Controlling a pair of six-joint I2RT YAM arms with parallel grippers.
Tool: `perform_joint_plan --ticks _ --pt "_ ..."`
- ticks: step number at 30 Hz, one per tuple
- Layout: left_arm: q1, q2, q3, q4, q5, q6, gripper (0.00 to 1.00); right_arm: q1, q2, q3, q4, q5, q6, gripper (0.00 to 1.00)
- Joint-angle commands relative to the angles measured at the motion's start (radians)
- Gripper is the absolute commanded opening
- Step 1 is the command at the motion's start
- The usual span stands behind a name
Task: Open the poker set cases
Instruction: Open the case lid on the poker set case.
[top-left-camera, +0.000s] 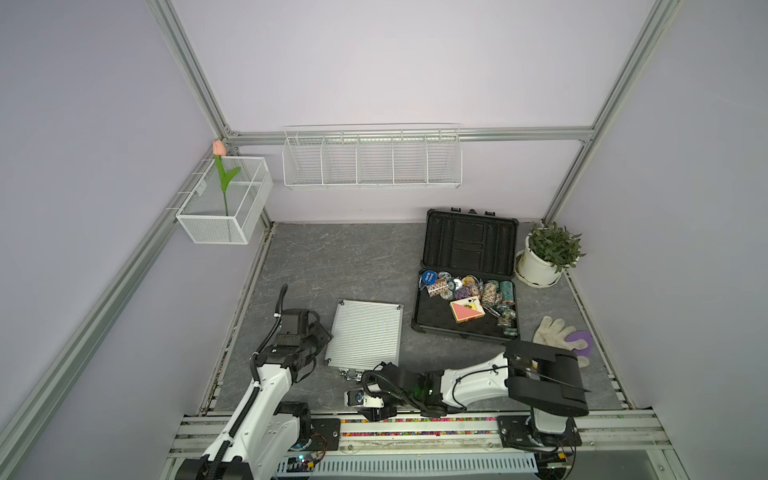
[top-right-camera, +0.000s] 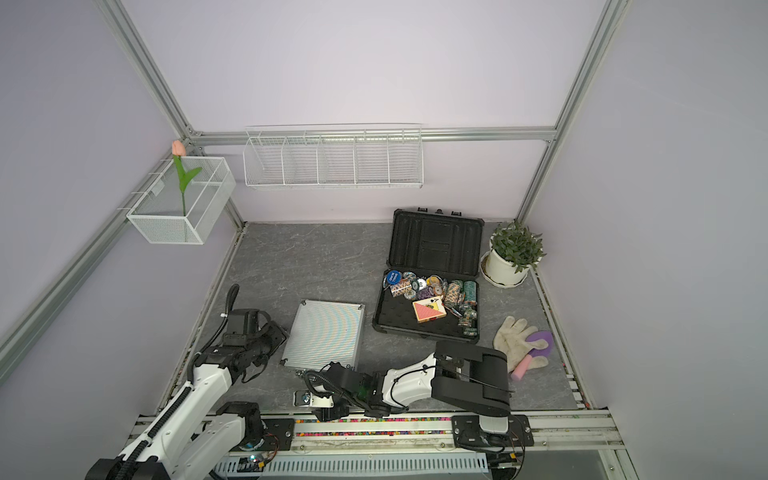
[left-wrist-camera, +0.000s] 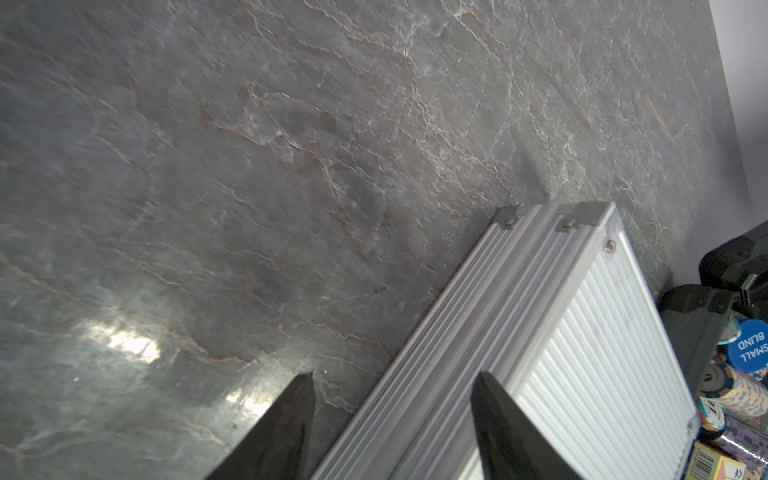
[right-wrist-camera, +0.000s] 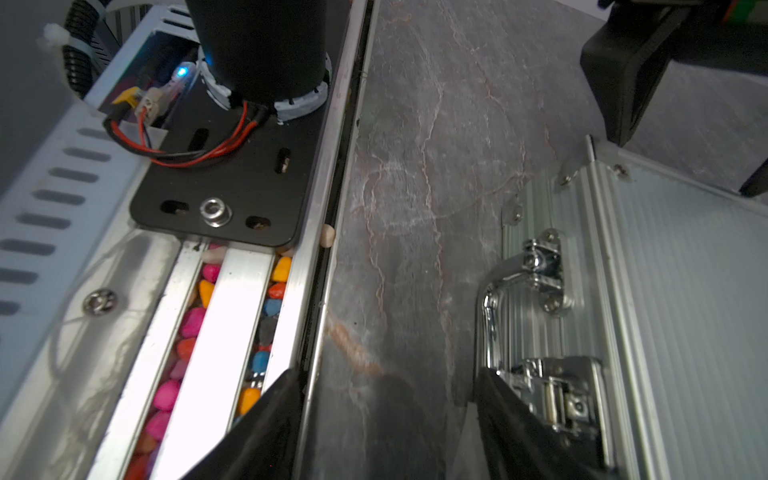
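The silver ribbed case (top-left-camera: 365, 334) lies flat and closed near the middle of the tabletop's (top-left-camera: 332, 262) front edge, with its chrome handle (right-wrist-camera: 498, 299) and latch (right-wrist-camera: 557, 395) facing that edge. The black plastic case (top-left-camera: 469, 243) sits toward the right rear with its lid raised. Poker chips (top-left-camera: 478, 291) and a card deck (top-left-camera: 467, 311) lie in its base.

The left gripper (left-wrist-camera: 392, 376) is at the silver case's left side. Its fingers (left-wrist-camera: 282, 436) are spread, one over the bare tabletop and one over the ribbed lid, clamping nothing.

The right gripper (right-wrist-camera: 388, 374) is low by the front edge. Its fingers (right-wrist-camera: 511, 428) are apart, one just beside the latch.

A glove (top-left-camera: 555, 336) and a potted plant (top-left-camera: 548, 253) sit along the right edge.
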Motion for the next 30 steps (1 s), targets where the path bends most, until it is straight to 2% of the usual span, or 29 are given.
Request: perform_joint_plan --ticks 1,13,21,25,30 --pt "-0.002 -0.013 -0.009 -0.016 0.005 -0.009 0.63 -0.008 0.001 -0.019 -0.025 0.036 0.032 0.71" --pt "-0.001 -0.074 -0.02 -0.039 0.011 -0.044 0.63 -0.025 0.025 0.007 -0.078 0.152 0.093 0.74" --pt "-0.001 -0.108 -0.015 -0.085 0.026 -0.05 0.66 -0.025 -0.149 -0.09 0.025 0.123 0.162 0.77" --pt "-0.001 -0.161 -0.012 -0.113 0.041 -0.052 0.69 -0.031 -0.284 -0.184 0.064 0.165 0.277 0.78" --pt "-0.001 -0.173 -0.011 -0.146 0.094 -0.077 0.7 -0.09 -0.424 -0.226 -0.074 0.233 0.497 0.78"
